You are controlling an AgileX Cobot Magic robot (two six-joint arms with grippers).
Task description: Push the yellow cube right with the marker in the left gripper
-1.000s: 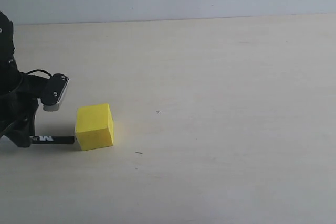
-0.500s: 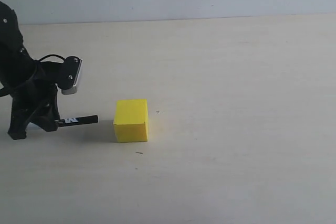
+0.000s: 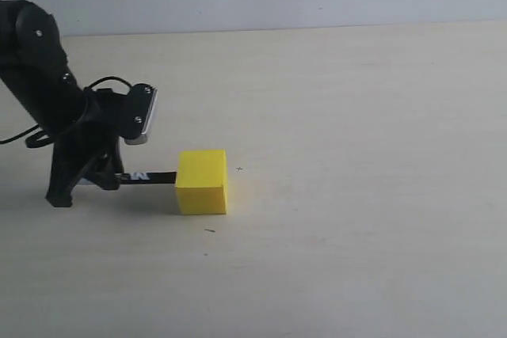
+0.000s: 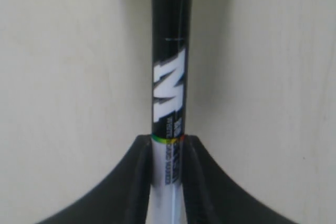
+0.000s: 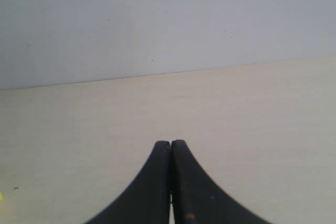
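We see the yellow cube (image 3: 201, 182) sitting flat on the pale bench (image 3: 356, 156), left of the middle of the scene and towards the near side, with one plain face turned to us. Just left of it is the left gripper (image 3: 108, 178), low over the bench at the end of a black arm (image 3: 36, 49) that comes in from the far left. Its fingers (image 4: 137, 182) are clamped on the marker (image 3: 147, 176). In the left wrist view the two black fingers press against either side of the white lower barrel, and the black upper half with its white lettering sticks out beyond them. The marker lies roughly level, just above the bench, pointing right. Its black end reaches the cube's left face, and from the exterior view the two look to be touching. A small grey camera box (image 3: 142, 114) rides on the arm above the marker, with a thin black cable loop (image 3: 109, 81) beside it. Two tiny dark specks (image 3: 239, 169) mark the bench, one just right of the cube and the other a little nearer than it. In the right wrist view the right gripper (image 5: 170, 146) has its fingers (image 5: 149, 182) pressed together with nothing between them, above the bench and facing a pale grey wall (image 5: 168, 19)
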